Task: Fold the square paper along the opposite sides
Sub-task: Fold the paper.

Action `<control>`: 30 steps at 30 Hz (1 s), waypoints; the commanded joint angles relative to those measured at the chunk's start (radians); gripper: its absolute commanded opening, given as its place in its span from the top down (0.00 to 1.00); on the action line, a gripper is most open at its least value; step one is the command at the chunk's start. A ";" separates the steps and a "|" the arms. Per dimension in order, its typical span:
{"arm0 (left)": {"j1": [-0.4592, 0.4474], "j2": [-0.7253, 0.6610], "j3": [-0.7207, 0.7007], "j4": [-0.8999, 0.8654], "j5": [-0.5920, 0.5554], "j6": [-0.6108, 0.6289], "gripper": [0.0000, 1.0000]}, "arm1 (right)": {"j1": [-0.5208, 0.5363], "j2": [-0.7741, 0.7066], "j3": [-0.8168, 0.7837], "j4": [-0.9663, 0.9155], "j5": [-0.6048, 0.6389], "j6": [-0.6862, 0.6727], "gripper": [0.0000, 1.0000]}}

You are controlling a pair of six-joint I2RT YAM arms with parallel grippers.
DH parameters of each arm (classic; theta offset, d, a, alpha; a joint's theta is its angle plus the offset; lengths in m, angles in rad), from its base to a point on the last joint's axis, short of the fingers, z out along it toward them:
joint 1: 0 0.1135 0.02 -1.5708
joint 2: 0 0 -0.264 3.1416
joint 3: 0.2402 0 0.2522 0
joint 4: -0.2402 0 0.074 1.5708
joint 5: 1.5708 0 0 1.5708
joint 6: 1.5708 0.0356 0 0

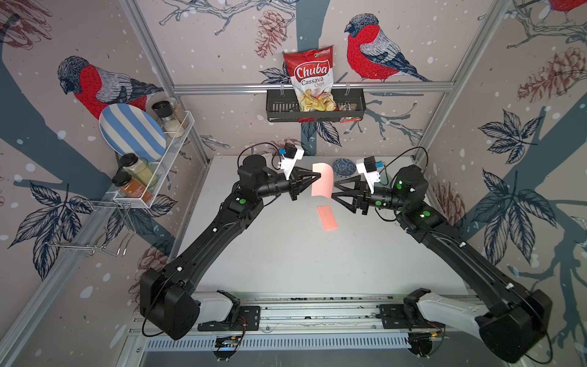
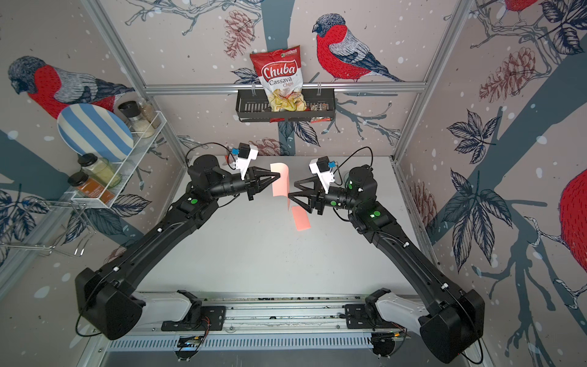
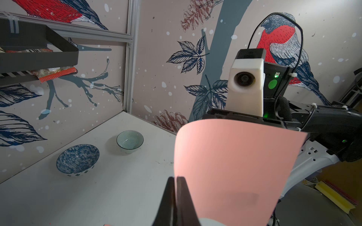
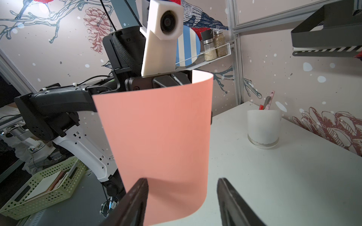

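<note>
left gripper [image 1: 318,175] pinches thin salmon-pink square paper sheet [image 1: 323,181] mid-air, curled. right gripper [image 1: 332,189] jaws spread at opposite edge: advance squarely, clamp gently, align 2 edges before creasing.

The paper [image 4: 156,137] looks smooth and matt, the bowl [image 3: 77,159] glossy glazed, the table [image 3: 117,195] matt, the rack [image 1: 176,149] wire metal.
</note>
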State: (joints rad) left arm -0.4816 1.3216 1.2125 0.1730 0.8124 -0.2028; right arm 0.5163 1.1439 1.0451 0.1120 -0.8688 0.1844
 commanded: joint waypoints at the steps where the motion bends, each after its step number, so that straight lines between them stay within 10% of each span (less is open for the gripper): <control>1: 0.003 0.004 0.000 0.013 0.010 0.007 1.00 | 0.006 0.004 0.009 0.009 0.012 -0.014 0.39; 30: -0.006 0.006 -0.005 0.056 0.176 -0.041 1.00 | 0.032 0.101 0.039 0.041 0.006 -0.010 0.42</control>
State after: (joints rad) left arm -0.4854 1.3251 1.2083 0.1909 0.9531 -0.2375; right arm 0.5457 1.2423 1.0824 0.1196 -0.8520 0.1825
